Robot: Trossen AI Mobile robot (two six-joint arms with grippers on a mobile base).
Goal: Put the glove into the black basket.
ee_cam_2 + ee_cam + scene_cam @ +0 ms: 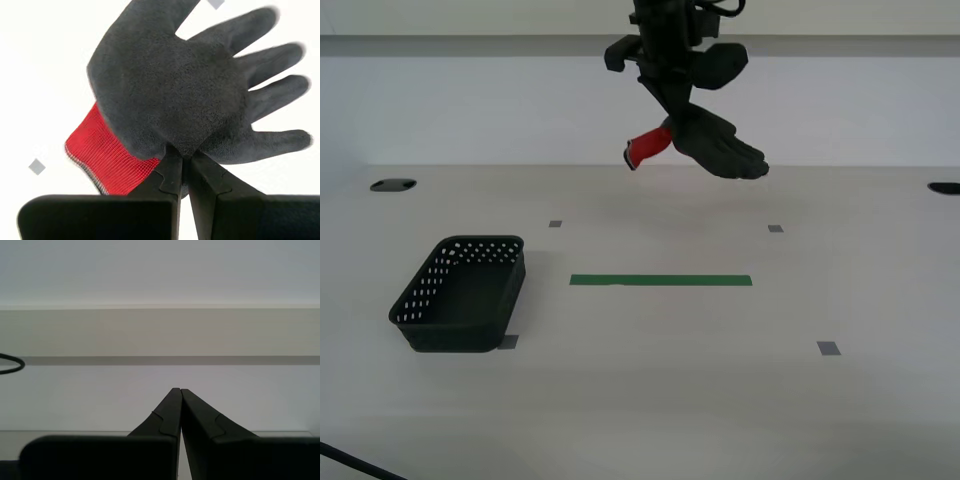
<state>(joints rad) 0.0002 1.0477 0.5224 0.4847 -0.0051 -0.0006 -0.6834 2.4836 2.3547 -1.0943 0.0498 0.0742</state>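
Though the glove (190, 95) is soft and floppy, it keeps its open-hand shape in the pinch: in the exterior view it hangs high above the counter (650, 400), its dark fingers pointing toward that view's right and its red knit cuff (648, 147) poking out toward the left. My second hand (183, 159) is clenched on it, the jaws pressed together on a fold of the palm near the cuff, as the second wrist view shows. I judge the glove light, with a grippy textured coating that should not slide out, though a pinch on one fold leaves the rest free to swing and flap. The hold close to the palm's heel looks sensible, since the bulk hangs below. The black basket (462, 295) stands on the counter well apart from the glove, toward the exterior view's left and nearer the camera, beside the green tape strip (660, 281). The trailing fingers could catch on the basket's rim, so a drop from directly above its middle seems safest. My first hand (180, 391) is closed on nothing, facing a plain wall.
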